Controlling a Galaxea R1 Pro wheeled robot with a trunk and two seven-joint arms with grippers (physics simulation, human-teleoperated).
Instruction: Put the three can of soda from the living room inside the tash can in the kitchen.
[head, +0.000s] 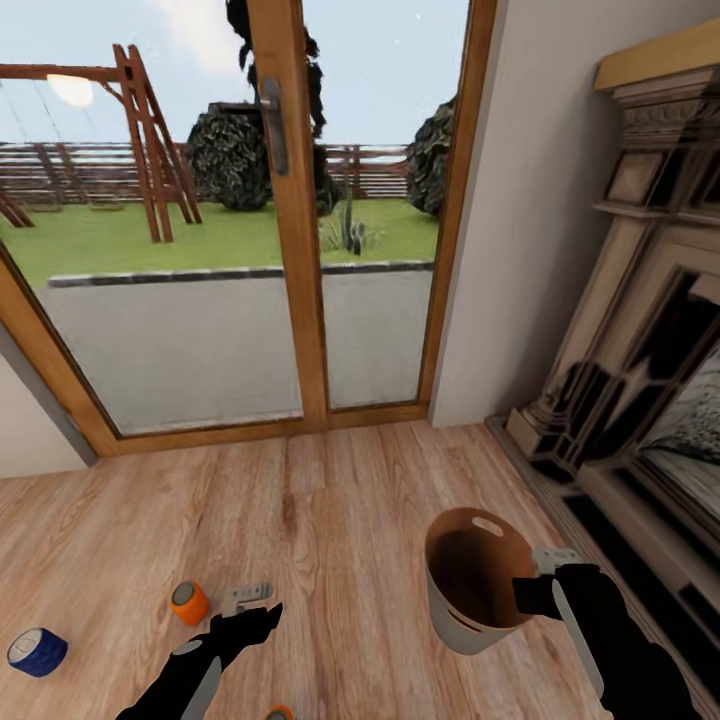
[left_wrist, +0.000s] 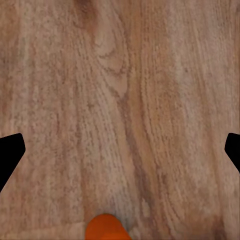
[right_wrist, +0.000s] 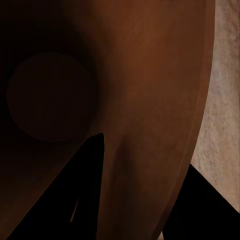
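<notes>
Three soda cans lie on the wood floor: an orange can (head: 189, 602) just left of my left gripper (head: 254, 607), a dark blue can (head: 37, 651) at the far left, and another orange can (head: 280, 713) cut off by the frame's lower edge. My left gripper (left_wrist: 120, 150) hangs open over bare planks, with an orange can (left_wrist: 106, 228) at the edge of its view. The trash can (head: 470, 585), pale outside and brown inside, is tilted with its mouth up. My right gripper (head: 540, 582) is shut on its rim, one finger (right_wrist: 85, 190) inside the brown wall (right_wrist: 150, 75).
Wood-framed glass doors (head: 290, 200) stand ahead, with a garden and swing frame beyond. A dark ornate fireplace (head: 650, 380) with a low hearth step runs along the right. A beige wall (head: 530, 200) sits between them. Open plank floor (head: 330, 500) lies ahead.
</notes>
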